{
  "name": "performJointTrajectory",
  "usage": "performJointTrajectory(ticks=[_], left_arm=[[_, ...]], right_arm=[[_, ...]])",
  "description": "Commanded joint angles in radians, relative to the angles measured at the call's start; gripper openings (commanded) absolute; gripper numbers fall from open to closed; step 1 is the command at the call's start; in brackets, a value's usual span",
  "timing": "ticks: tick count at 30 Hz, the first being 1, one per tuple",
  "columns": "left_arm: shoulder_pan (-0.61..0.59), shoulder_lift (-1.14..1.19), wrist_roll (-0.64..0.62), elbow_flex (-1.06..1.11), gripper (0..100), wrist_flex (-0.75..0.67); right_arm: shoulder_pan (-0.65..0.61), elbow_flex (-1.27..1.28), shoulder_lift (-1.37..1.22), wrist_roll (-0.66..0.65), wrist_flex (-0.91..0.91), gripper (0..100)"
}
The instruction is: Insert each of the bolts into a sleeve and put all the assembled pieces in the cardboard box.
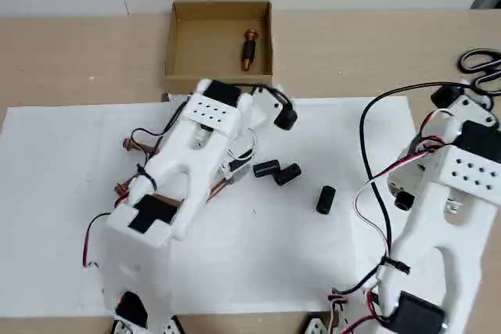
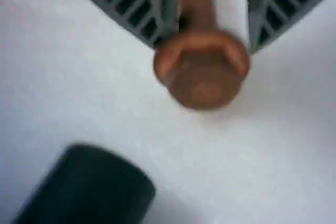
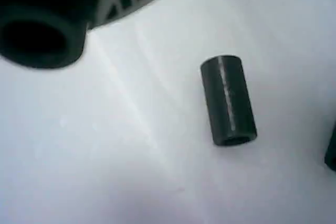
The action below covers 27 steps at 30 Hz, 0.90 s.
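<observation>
Bright even overhead light, soft shadows

Scissors [image 1: 481,68] on table [image 1: 78,52], beside white paper [image 1: 47,193]

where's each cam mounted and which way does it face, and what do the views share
High view: fixed above the table, looking down on the white sheet, cardboard box, loose sleeves, left arm and right gripper.
Left wrist view: on the left wrist, looking past the left gripper at a copper bolt; a black sleeve lies close by.
Right wrist view: on the right wrist, looking down at a lying sleeve, with part of that gripper in frame.
Shared: the lying sleeve is probably the high view's lone sleeve.
</observation>
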<state>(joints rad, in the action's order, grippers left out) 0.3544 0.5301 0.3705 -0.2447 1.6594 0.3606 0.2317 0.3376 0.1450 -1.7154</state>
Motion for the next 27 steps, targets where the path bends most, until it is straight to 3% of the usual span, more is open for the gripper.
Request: performJointTrajectory(ticks=[1,12,17,20,27], left_arm=[[0.002,0.025,0.003,-0.002,9,-0.02],[0.002,0.077,-0.002,0.001,9,-0.063],[0.005,0.166,-0.002,-0.001,0,-0.077],[0.003,0.187,-0.002,-0.002,1,-0.071],[0.017,-0.048,-0.064,-0.004,1,-0.069]], right_arm=[[0.007,-0.006,0.038,-0.009,-0.012,0.2],[0.007,-0.006,0.038,-0.009,-0.012,0.2],[0.007,-0.005,0.038,-0.009,-0.012,0.2],[0.007,-0.005,0.038,-0.009,-0.012,0.2],[0.002,-0.009,0.039,-0.009,-0.01,0.2]])
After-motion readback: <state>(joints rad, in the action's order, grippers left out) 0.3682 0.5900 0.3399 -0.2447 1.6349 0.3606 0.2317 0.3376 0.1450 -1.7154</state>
